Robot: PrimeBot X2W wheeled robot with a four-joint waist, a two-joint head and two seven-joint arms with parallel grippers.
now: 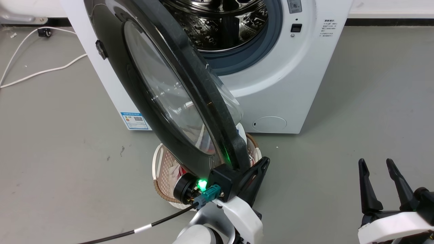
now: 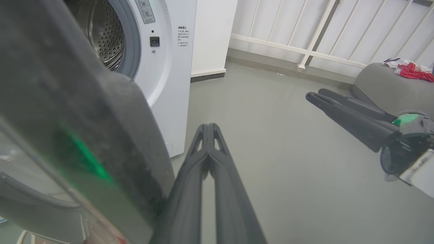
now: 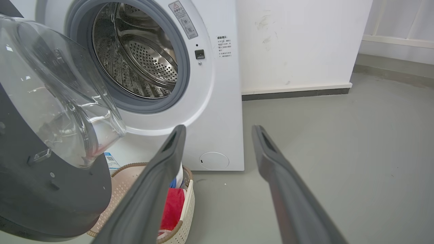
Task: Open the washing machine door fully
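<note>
Swinging the door through the rest of its arc appears to be the step in hand. The large round glossy black washing machine door with its clear bulging glass bowl (image 1: 159, 95) stands partly open. It is hinged on the left side of the big white front-loading washing machine (image 1: 288, 74) and projects at a slant to the front panel. Its free lower edge hangs over a pale perforated plastic laundry basket (image 1: 162, 169).

The left gripper (image 2: 207, 128) is at that free edge with its two long dark fingers pressed together and nothing between them. The door's thick matt black rim lies against their outer flank, so the likely action is a push, not a grasp. The right gripper (image 1: 376, 162) hangs well apart over the smooth grey floor (image 1: 339, 135), fingers spread wide and empty.

The next move probably calls for a sideways push to the left that follows the hinge arc. The rim is hard, curved and slick, so the fingers could slide off.

Behind the door, the perforated steel drum (image 1: 220, 23) sits inside a soft grey rubber gasket (image 1: 257, 51). A round filter cap (image 1: 269, 123) is set low on the panel.
</note>
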